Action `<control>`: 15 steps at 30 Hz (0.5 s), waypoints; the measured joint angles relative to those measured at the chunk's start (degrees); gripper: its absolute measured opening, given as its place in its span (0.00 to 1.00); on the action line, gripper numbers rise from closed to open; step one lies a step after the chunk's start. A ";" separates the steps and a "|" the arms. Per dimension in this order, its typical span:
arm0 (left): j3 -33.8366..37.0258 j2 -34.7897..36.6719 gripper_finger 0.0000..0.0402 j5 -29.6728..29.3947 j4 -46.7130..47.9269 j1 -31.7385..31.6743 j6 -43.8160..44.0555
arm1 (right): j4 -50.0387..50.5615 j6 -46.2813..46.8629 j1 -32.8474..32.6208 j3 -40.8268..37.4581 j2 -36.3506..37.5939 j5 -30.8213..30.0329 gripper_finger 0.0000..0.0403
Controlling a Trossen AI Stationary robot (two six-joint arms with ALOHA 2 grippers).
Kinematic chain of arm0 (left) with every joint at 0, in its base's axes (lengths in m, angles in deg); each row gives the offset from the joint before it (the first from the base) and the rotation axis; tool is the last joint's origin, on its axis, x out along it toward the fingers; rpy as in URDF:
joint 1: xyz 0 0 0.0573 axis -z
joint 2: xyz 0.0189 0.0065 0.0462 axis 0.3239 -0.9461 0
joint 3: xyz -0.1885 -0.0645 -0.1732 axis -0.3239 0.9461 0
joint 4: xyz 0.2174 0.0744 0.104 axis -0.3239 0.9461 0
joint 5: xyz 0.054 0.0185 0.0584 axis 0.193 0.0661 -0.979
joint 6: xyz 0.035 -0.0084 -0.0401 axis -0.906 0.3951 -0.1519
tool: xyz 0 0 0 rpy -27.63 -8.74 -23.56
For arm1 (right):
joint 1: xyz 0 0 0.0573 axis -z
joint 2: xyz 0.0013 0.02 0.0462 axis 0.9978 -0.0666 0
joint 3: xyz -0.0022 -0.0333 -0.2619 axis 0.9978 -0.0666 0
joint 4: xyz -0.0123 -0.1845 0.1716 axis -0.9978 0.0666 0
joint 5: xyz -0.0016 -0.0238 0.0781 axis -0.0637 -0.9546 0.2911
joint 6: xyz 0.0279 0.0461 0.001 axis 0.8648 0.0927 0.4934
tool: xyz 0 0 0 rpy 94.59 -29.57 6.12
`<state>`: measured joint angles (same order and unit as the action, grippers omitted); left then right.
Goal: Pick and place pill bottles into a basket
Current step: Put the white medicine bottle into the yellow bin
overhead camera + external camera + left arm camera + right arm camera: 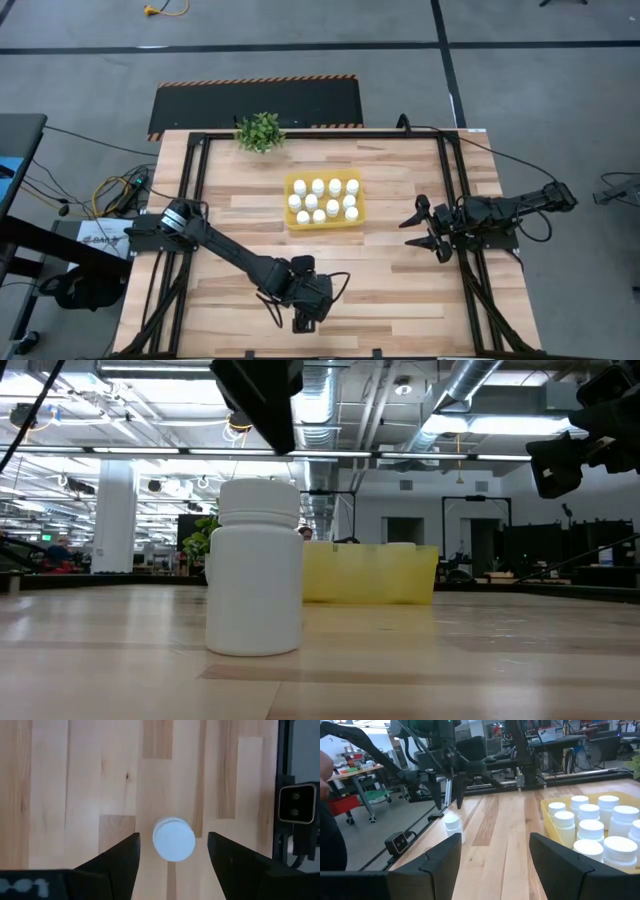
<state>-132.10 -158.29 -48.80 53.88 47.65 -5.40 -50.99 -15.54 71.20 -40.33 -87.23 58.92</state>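
Note:
One white pill bottle stands upright on its base on the wooden table near the near edge. My left gripper hangs open right above it, pointing down, one finger on either side of the round cap and clear of it. In the high view my left gripper hides this bottle. The yellow tray sits at the table's middle with several capped bottles standing in it. My right gripper waits open and empty to the right of the tray.
A small green plant stands at the table's far edge. Black rails run along the left and right sides. A small camera box sits at the near edge beside the lone bottle. Bare wood lies between bottle and tray.

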 joint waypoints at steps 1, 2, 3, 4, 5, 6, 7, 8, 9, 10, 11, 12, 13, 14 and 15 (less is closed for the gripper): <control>0.37 0.08 0.55 -0.39 -0.65 0.09 0.06 | 0.00 0.00 0.00 0.01 0.00 0.00 0.56; 0.72 0.09 0.55 -0.65 -1.05 0.15 0.06 | 0.00 0.00 0.00 0.01 0.00 0.00 0.56; 1.03 0.07 0.55 -0.84 -1.00 0.24 0.08 | 0.00 0.00 0.00 0.01 0.00 0.00 0.56; 1.40 0.04 0.55 -0.87 -1.03 0.26 0.08 | 0.00 0.00 0.00 0.01 0.00 0.00 0.56; 1.69 0.04 0.55 -0.87 -1.28 0.27 0.16 | 0.00 0.00 0.00 0.01 0.00 0.00 0.56; 2.05 0.04 0.55 -0.87 -1.78 0.28 0.35 | 0.00 0.00 0.00 -0.01 0.00 0.00 0.56; 2.62 0.04 0.55 -0.86 -2.52 0.29 0.48 | 0.00 0.00 0.00 -0.01 0.00 0.00 0.56; 3.15 0.04 0.55 -0.82 -3.04 0.27 0.56 | 0.00 0.00 0.00 0.01 0.00 0.00 0.56; 3.54 0.01 0.55 -0.68 -3.28 0.27 0.67 | 0.00 0.00 0.00 -0.01 0.00 0.00 0.56; 3.66 0.00 0.55 -0.56 -3.30 0.28 0.71 | 0.00 0.00 0.00 0.01 0.00 0.00 0.56; 3.66 0.00 0.55 -0.55 -3.47 0.27 0.71 | 0.00 0.00 0.00 0.01 0.00 0.00 0.56; 3.66 0.00 0.55 -0.57 -3.65 0.27 0.69 | 0.00 0.00 0.00 0.01 0.00 0.00 0.56; 3.66 0.00 0.55 -0.66 -3.64 0.27 0.64 | 0.00 0.00 0.00 0.01 0.00 0.00 0.56; 3.66 0.00 0.55 -0.88 -3.56 0.27 0.47 | 0.00 0.00 0.00 0.01 0.00 0.00 0.56; 3.66 0.00 0.55 -1.04 -3.55 0.27 0.27 | 0.00 0.00 0.00 0.01 0.00 0.00 0.56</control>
<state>-128.44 -158.29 -49.84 50.33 47.92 -5.13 -50.99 -15.54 71.20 -40.32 -87.23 58.92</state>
